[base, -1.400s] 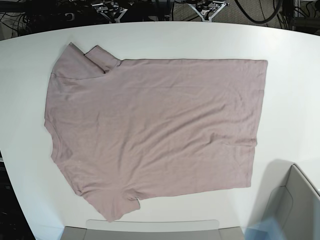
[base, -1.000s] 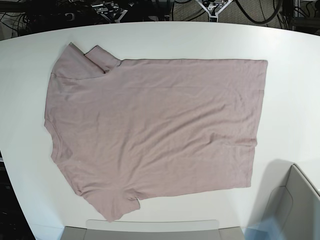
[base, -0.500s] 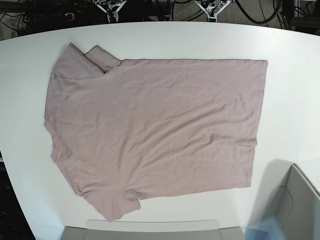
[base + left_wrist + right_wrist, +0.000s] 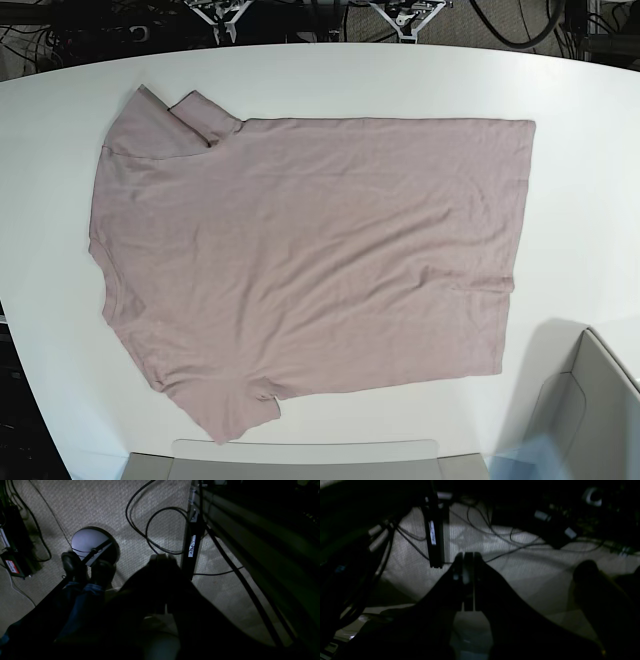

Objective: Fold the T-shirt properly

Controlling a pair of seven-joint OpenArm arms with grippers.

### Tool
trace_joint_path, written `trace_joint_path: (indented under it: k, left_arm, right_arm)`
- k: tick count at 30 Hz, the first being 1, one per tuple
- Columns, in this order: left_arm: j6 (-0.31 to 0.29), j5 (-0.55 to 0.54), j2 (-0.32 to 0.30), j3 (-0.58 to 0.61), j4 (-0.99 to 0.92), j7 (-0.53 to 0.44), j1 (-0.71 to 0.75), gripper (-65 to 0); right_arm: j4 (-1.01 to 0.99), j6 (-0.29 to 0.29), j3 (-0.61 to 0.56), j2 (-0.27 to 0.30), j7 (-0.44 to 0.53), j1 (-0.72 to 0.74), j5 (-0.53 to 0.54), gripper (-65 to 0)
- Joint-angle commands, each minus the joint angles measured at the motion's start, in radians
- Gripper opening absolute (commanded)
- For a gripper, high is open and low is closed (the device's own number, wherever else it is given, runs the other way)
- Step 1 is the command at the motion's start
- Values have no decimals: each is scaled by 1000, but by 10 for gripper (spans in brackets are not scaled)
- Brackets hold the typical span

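T-shirt [image 4: 300, 265]: spread flat on the white table [image 4: 560, 90], collar at the base view's left, hem at its right, one sleeve doubled over at the upper left; not under either gripper, both of which are off the table's far edge.

Left gripper [image 4: 162, 561]: jaws together, nothing between them; below it only carpet [image 4: 105, 510] and cables [image 4: 150, 530] (a pair of shoes [image 4: 85, 567] shows off to its side).

Right gripper [image 4: 467, 556]: jaws pressed together, empty; it too hangs over dim floor, with a dark labelled bar [image 4: 433, 538] just beside its tips.

Stage: I judge no fold begun; the cloth is untouched.

Risk, approach: both grippers must travel in over the table edge; coming in low could snag the near hem and drag the shirt out of square.

Risk, pinch: closed jaws pressed onto cloth would push wrinkles instead of gripping.

Risk, sleeve: the doubled sleeve could leave an uneven, lumpy fold.
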Motion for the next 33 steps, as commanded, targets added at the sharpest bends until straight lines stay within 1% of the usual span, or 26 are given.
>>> trace_joint_path:
  k: [1, 5, 10, 13, 15, 20, 27, 33]
  left_arm:
    - [4, 2, -3, -1, -1, -6, 0, -648]
    - [3, 5, -3, 4, -1, -6, 0, -648]
    - [1, 6, -7, 5, 7, -6, 0, -648]
    - [1, 6, -8, 7, 72, -6, 11, -648]
    - [1, 2, -23, -2, 102, -6, 23, -648]
    - [1, 2, -43, -4, 116, -6, 21, -648]
    - [4, 2, -43, -4, 225, -6, 81, -648]
    - [4, 2, -48, -4, 317, -6, 132, -649]
  right_arm:
    - [4, 2, -5, -15, 5, 13, 3, -646]
    - [7, 2, -5, -25, 7, 16, 0, -646]
    - [8, 2, 0, -12, 13, -4, 3, -646]
    - [8, 2, 0, -15, 13, -12, 3, -646]
    - [8, 2, 0, -12, 13, -19, 3, -646]
    - [10, 2, 0, 1, 5, -30, 3, -646]
    - [15, 2, 0, 24, 11, -44, 3, -646]
    - [97, 2, -6, 31, 4, -81, 3, -646]
